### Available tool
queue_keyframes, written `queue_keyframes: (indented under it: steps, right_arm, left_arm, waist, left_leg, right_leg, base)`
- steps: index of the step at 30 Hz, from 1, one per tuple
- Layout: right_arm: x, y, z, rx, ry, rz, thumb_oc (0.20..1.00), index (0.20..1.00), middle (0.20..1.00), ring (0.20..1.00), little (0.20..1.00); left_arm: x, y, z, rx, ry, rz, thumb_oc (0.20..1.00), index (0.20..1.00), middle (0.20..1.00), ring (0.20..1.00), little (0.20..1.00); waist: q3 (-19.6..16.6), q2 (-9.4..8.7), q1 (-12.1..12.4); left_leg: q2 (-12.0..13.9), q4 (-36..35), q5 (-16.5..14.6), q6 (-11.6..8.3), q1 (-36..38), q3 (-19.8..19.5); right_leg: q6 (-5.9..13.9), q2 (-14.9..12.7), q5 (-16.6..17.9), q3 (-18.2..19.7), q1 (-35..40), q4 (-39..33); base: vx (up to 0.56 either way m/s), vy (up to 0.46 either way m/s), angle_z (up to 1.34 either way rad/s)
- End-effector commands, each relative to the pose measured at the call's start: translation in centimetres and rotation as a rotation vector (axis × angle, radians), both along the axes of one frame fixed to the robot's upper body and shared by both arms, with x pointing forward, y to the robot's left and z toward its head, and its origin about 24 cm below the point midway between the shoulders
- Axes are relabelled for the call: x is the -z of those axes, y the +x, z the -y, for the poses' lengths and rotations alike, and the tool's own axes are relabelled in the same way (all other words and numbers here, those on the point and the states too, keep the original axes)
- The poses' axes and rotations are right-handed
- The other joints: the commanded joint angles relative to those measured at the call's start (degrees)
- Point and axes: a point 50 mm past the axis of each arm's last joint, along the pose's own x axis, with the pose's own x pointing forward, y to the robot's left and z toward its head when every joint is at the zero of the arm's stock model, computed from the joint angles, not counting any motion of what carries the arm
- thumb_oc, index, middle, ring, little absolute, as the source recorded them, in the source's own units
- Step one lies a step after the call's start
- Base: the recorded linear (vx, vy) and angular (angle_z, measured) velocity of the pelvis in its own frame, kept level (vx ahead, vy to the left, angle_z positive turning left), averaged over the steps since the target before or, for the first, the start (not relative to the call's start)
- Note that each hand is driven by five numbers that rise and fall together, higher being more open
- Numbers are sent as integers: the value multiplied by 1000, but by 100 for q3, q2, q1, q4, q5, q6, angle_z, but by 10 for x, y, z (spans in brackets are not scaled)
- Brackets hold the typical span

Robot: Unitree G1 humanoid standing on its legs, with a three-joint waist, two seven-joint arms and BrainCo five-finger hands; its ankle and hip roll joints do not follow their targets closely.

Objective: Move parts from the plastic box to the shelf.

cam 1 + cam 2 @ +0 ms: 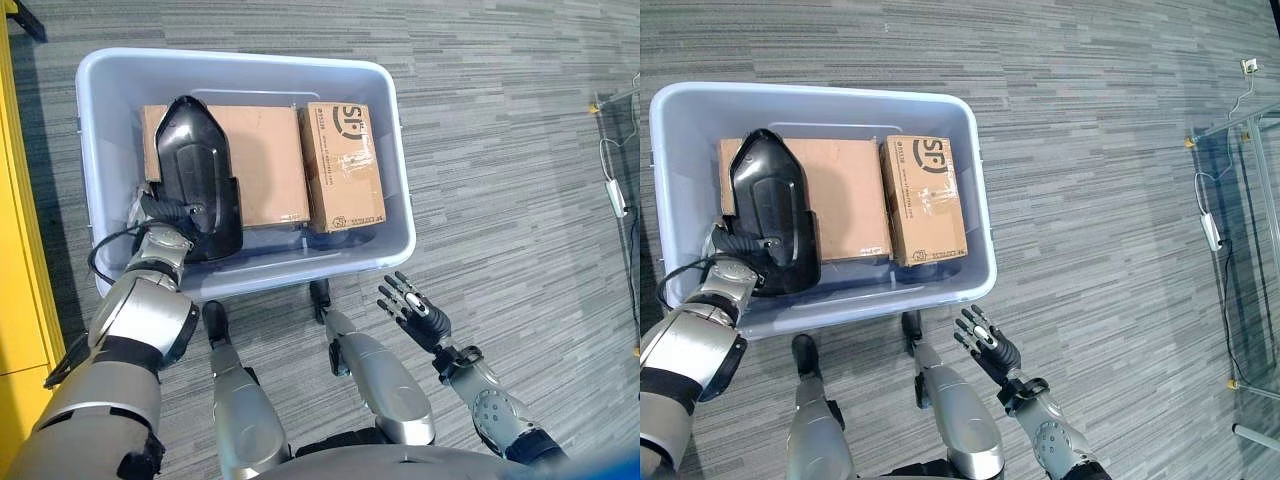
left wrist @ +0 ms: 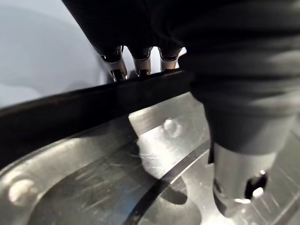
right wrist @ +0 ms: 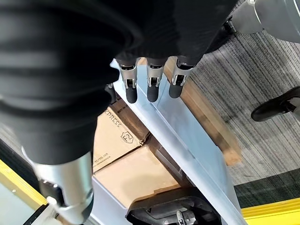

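Observation:
A pale blue plastic box [image 1: 398,170] stands on the carpet before me. Inside lie a wide cardboard box [image 1: 268,160], a narrower cardboard box [image 1: 343,165] and a black shell-shaped part [image 1: 195,160] resting on the wide one. My left hand [image 1: 158,212] is in the box at the part's near end. Its fingers [image 2: 115,66] hook over the part's black edge [image 2: 70,112] and its thumb [image 2: 239,178] lies on the shiny inner side. My right hand [image 1: 418,308] hovers open over the carpet, just outside the box's near right corner [image 3: 187,136], holding nothing.
A yellow structure [image 1: 15,250] runs along the left side of the box. A glass and metal frame [image 1: 1240,250] stands at the far right. Grey striped carpet [image 1: 500,200] lies open to the right of the box.

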Motion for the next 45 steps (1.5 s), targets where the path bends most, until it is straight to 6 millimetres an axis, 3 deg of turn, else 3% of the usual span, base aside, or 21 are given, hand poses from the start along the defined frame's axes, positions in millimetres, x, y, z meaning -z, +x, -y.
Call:
queue_keyframes:
  steps: [1,6,7,8,9,10,28,33,37,45]
  right_arm:
    - [-13,6,3,19,47,69,1000,1000,1000,1000,1000]
    - [-10,3,5,18,45,61,1000,1000,1000,1000,1000]
    - [-9,2,7,18,39,58,1000,1000,1000,1000,1000]
    - [-9,2,6,16,40,58,1000,1000,1000,1000,1000]
    - [-9,2,6,16,41,58,1000,1000,1000,1000,1000]
    - [-8,1,6,15,40,55,1000,1000,1000,1000,1000]
    - [1,1,9,47,79,10,1000,1000,1000,1000,1000]
    - [0,2,11,74,101,13,1000,1000,1000,1000,1000]
    - [0,3,12,97,112,17,1000,1000,1000,1000,1000]
    - [-7,6,19,188,146,54,1000,1000,1000,1000,1000]
  left_arm:
    - [-12,-20,-36,-171,-35,25,1000,1000,1000,1000,1000]
    - [11,-41,-46,-251,-89,-35,1000,1000,1000,1000,1000]
    - [14,-45,-48,-260,-90,-51,909,909,909,909,909]
    - [14,-46,-49,-264,-88,-55,548,548,548,548,548]
    - [14,-46,-50,-265,-88,-55,401,401,401,401,401]
    - [15,-48,-51,-270,-87,-61,200,200,200,200,200]
    - [20,-62,-62,-331,-60,-98,200,200,200,200,200]
    - [28,-79,-73,-368,-53,-121,200,200,200,200,200]
    - [32,-81,-73,-358,-53,-93,200,200,200,200,200]
    - [23,-57,-55,-177,65,55,200,200,200,200,200]
  waist:
    - [296,-599,206]
    - [296,-515,218]
    - [296,-510,218]
    - [296,-505,219]
    - [296,-507,219]
    - [296,-505,221]
    - [296,-437,321]
    - [296,-367,434]
    - [203,-262,499]
    - [-198,93,634]
  left_leg:
    - [281,37,-733,350,1251,59]
    - [279,37,-779,362,1280,32]
    - [281,37,-784,361,1289,37]
    - [278,37,-790,361,1303,38]
    - [279,37,-792,361,1307,39]
    - [280,37,-798,360,1317,39]
    - [240,37,-885,336,1669,68]
    - [180,37,-847,329,1921,53]
    - [118,37,-854,325,2020,36]
    - [-71,37,-841,337,1957,-55]
  right_leg:
    - [59,-675,-176,-464,-141,520]
    - [72,-681,-168,-474,-97,486]
    - [72,-682,-170,-478,-86,484]
    - [73,-679,-171,-479,-72,483]
    - [73,-678,-171,-480,-68,481]
    - [75,-676,-169,-478,-58,477]
    - [63,-679,-177,-511,276,413]
    - [57,-699,-161,-524,595,370]
    - [55,-726,-178,-527,753,345]
    - [44,-810,-223,-602,906,255]
  base:
    - [0,0,0]
    - [0,0,0]
    - [0,0,0]
    - [0,0,0]
    - [0,0,0]
    - [0,0,0]
    - [0,0,0]
    - [-9,2,0]
    - [11,10,0]
    - [2,23,9]
